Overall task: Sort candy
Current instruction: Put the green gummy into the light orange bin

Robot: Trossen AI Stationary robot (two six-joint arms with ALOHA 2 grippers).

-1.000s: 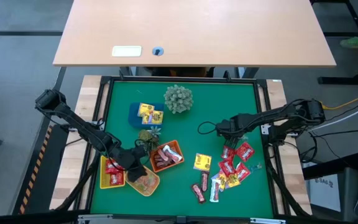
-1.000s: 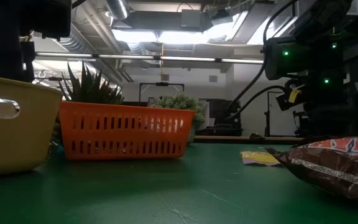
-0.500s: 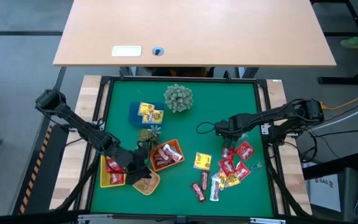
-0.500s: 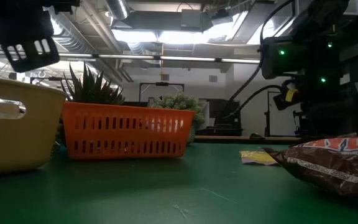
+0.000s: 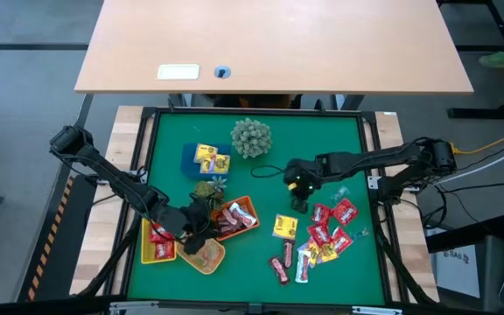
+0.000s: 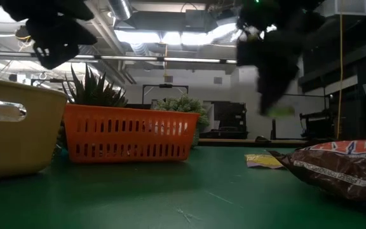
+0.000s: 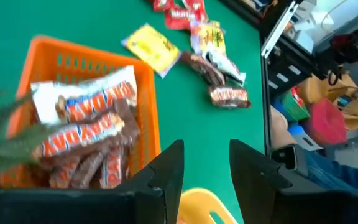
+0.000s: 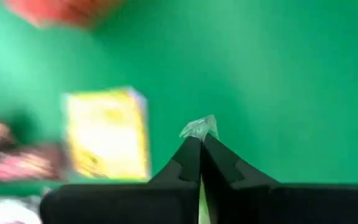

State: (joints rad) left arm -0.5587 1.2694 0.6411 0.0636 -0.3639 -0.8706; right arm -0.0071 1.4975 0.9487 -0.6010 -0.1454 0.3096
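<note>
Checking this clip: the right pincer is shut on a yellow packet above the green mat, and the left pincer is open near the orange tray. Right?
Not quite. The right pincer is shut on a small clear piece, not a yellow packet; the yellow packet lies on the mat, as the right wrist view shows. The left pincer is open near the orange tray.

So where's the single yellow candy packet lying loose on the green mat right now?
In the high view, the flat yellow packet lies right of the orange tray, left of the red packets.
</note>
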